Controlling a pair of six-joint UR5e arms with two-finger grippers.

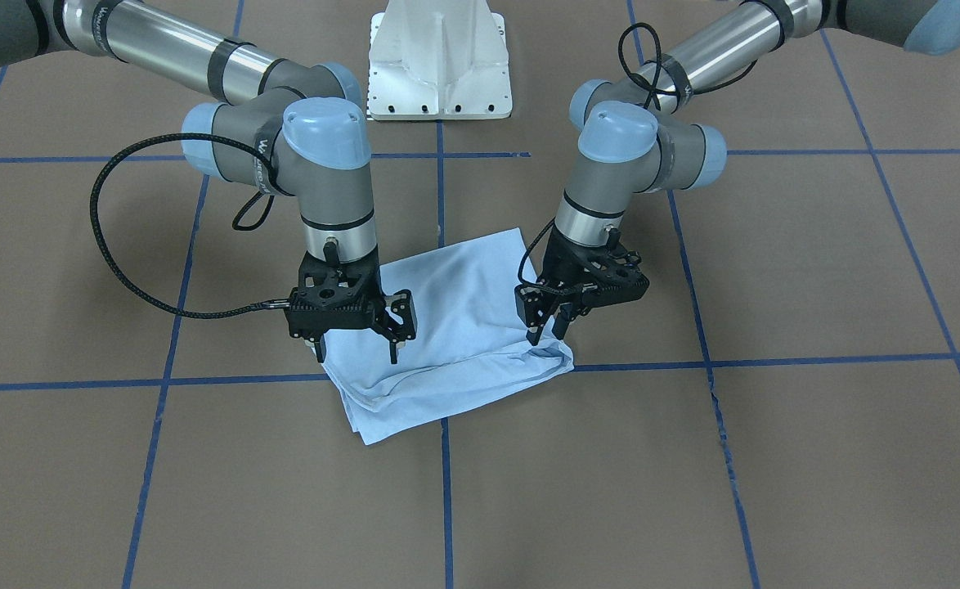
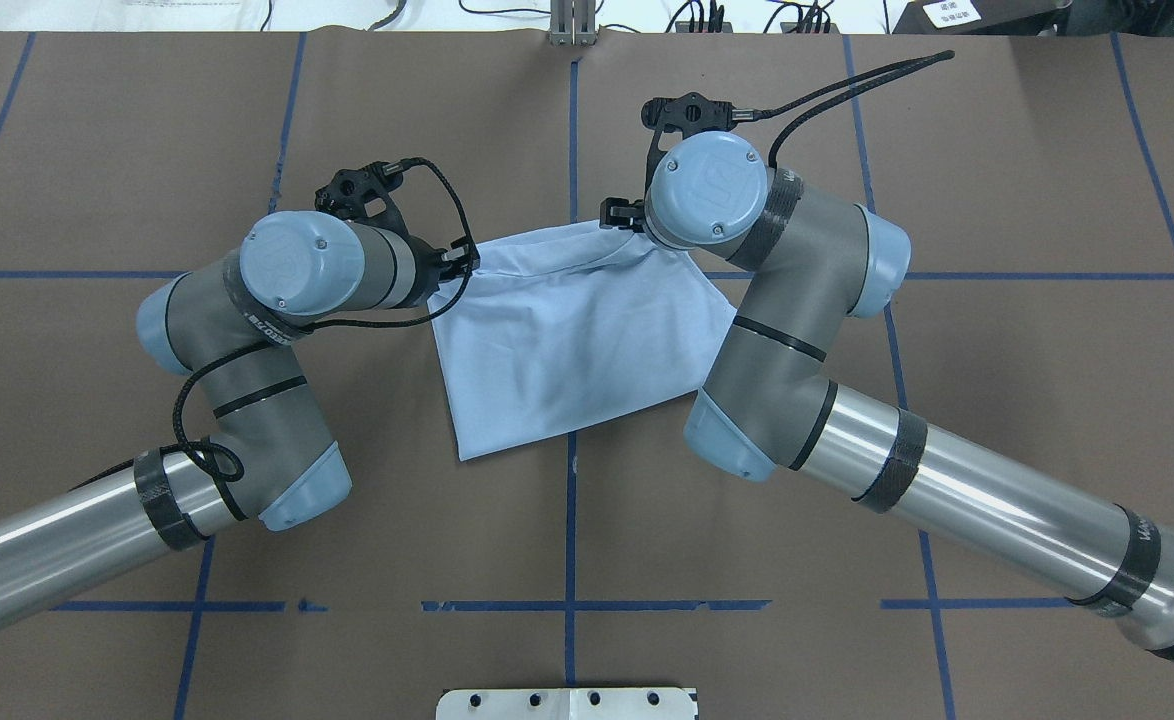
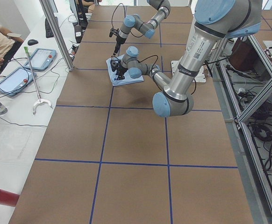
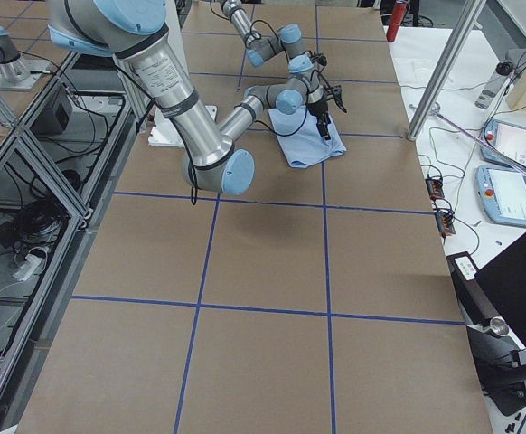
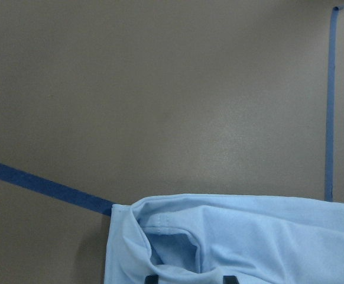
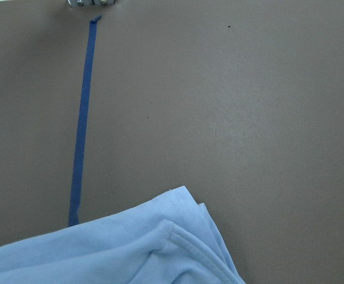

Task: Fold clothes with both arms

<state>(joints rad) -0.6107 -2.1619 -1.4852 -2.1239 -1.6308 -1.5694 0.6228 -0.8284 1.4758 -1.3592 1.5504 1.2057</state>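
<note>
presently, light blue folded t-shirt (image 1: 464, 327), long axis crosswise on brown worktop (image 1: 774, 458), far edge beneath right hand (image 1: 356, 350) (wide) and left hand (image 1: 547, 334) (narrowly parted).

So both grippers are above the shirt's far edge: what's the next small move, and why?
Probably bring the left gripper down to its corner of the T-shirt and shut it there. The right gripper's jaws stand wide open over the fabric, while the left gripper is set narrower, with cloth bunched below its tips. With the right corner gripped too, both corners could lift together.
</note>
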